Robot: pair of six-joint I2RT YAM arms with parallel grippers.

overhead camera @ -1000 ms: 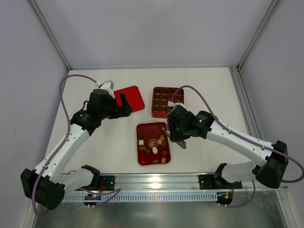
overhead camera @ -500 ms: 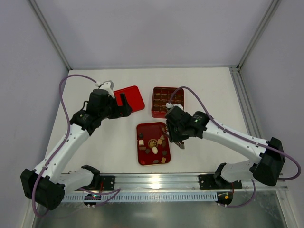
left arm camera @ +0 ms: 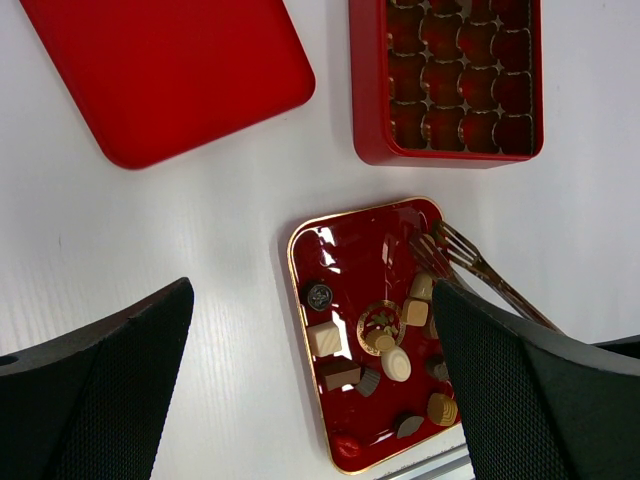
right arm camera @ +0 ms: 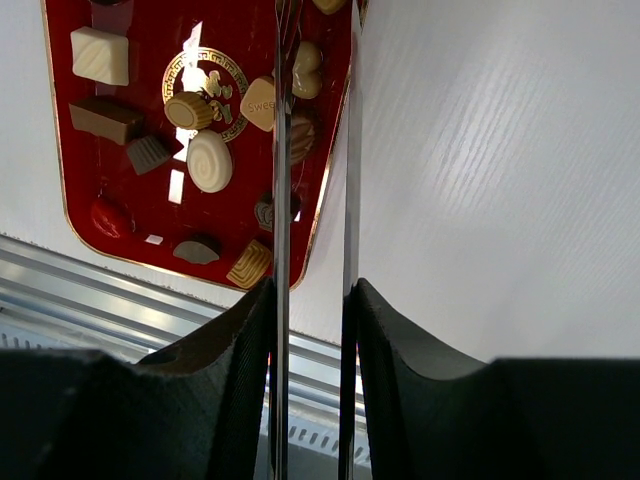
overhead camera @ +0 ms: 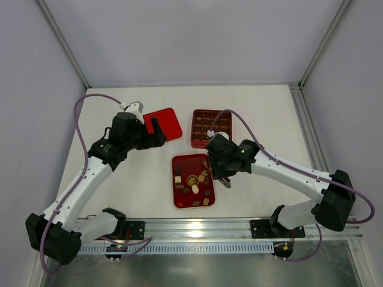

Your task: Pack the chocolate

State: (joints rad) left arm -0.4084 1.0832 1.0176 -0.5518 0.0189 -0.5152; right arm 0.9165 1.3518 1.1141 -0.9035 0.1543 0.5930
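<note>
Assorted chocolates [right arm camera: 210,160] are seen scattered in a shallow red tray [left arm camera: 345,255] on the table [overhead camera: 269,119]. Metal tongs [right arm camera: 281,150], clamped in the right gripper [right arm camera: 312,290], are held over the tray's right edge. The left gripper [left arm camera: 312,290] is kept high above, fingers spread wide, nothing gripped.

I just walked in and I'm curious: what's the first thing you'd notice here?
A shallow red tray with a gold rim lies mid-table, dotted with small brown, tan and white chocolates. The right pincer holds thin metal tongs over the tray's right side. Just behind the tray sits a square red box with brown grid compartments.
</note>
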